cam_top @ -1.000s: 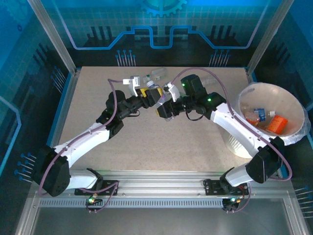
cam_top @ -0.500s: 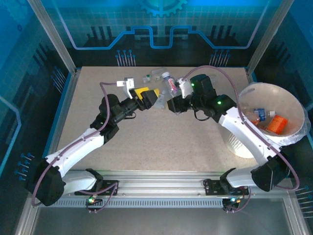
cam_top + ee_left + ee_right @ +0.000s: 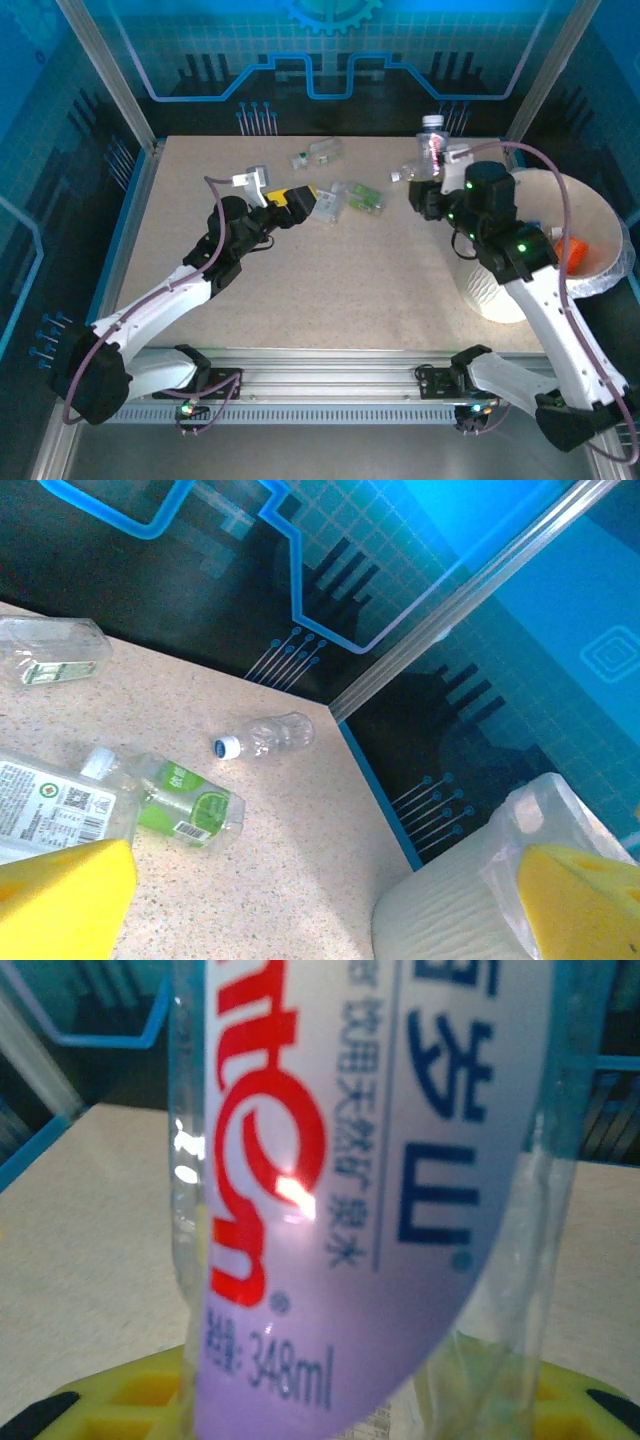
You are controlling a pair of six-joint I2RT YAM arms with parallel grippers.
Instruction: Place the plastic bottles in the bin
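Seen from overhead, the right gripper is raised above the far right of the tabletop, clamped on an upright clear water bottle with a white cap. It is just left of the bin, a white bucket with a plastic liner. In the right wrist view, that bottle's white label with red and blue lettering sits between yellow pads.

The left gripper is over the middle of the tabletop, its yellow fingers spread wide and holding nothing. Just beyond it, a white-labelled bottle and a green-labelled bottle lie side by side. A small blue-capped bottle lies farther off, and a clear bottle lies near the back wall.
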